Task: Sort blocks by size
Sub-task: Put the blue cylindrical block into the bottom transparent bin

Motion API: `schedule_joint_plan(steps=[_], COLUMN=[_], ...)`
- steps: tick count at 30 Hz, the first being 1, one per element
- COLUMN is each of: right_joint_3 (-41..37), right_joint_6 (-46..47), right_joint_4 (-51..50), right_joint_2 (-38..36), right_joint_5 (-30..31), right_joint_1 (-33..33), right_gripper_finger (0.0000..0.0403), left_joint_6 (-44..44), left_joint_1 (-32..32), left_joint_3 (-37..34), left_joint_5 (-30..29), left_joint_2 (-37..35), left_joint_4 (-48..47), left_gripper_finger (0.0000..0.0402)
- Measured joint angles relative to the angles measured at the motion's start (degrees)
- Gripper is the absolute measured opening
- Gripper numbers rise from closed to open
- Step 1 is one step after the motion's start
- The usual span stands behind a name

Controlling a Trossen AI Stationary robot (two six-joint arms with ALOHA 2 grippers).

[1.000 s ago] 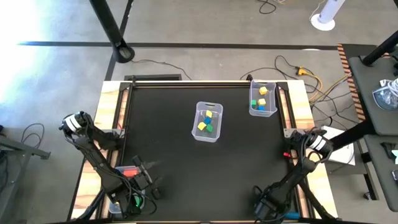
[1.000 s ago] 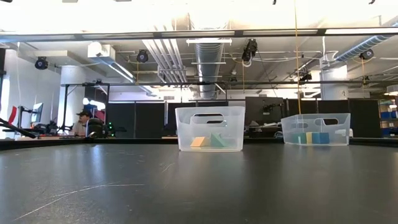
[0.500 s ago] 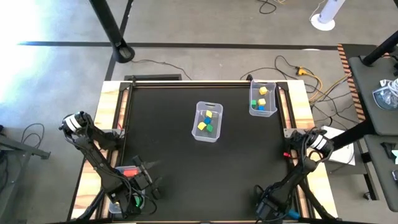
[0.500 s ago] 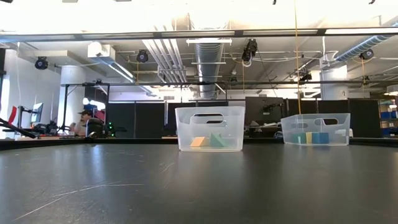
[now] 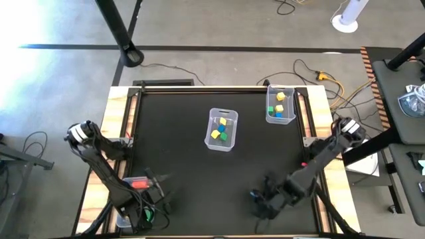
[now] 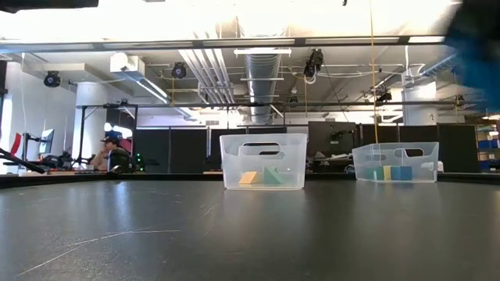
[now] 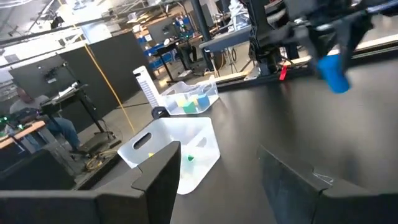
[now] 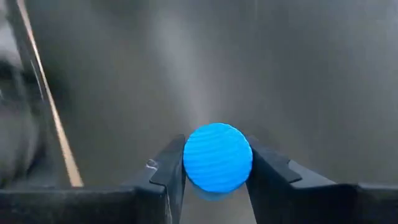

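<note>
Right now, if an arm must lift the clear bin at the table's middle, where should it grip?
Probably the top edge of a long wall of the middle bin, from straight above: it stands upright and open, its walls look thin, and the blocks lie low inside. The right gripper holds a blue piece.

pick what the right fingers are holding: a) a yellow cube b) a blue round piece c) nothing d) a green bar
b: in the right wrist view the right gripper has its fingers closed on a blue round piece, and the left wrist view shows the same blue piece at that arm's tip, above the table.
</note>
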Motion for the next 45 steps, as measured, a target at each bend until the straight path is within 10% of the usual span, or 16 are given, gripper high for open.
schedule_joint_plan(steps=[5,13,25,45], right_joint_3=[-3.2,-4.3,0.7,0.9], right_joint_6=[-26.8,-63.3,-65.6,-63.1], right_joint_4=[25.8,74.1,75.6,75.6], right_joint_2=[1.6,14.1,20.3,19.1], right_joint_5=[13.7,9.7,11.9,12.2], right_joint_1=[-5.4,-9.6,-9.6,-9.8], right_gripper_finger=[0.0123,0.0125,0.0126,0.0126], left_joint_6=[-1.7,-2.5,20.9,28.2], left_joint_1=[1.5,5.7,10.4,15.0], left_joint_3=[0.0,0.0,0.0,0.9], left_joint_5=[8.9,31.7,41.8,43.0], left_joint_2=[0.5,-1.2,-0.3,0.2], left_joint_4=[0.1,5.3,31.5,31.4], left_gripper_finger=[0.0194,0.0194,0.0196,0.0246])
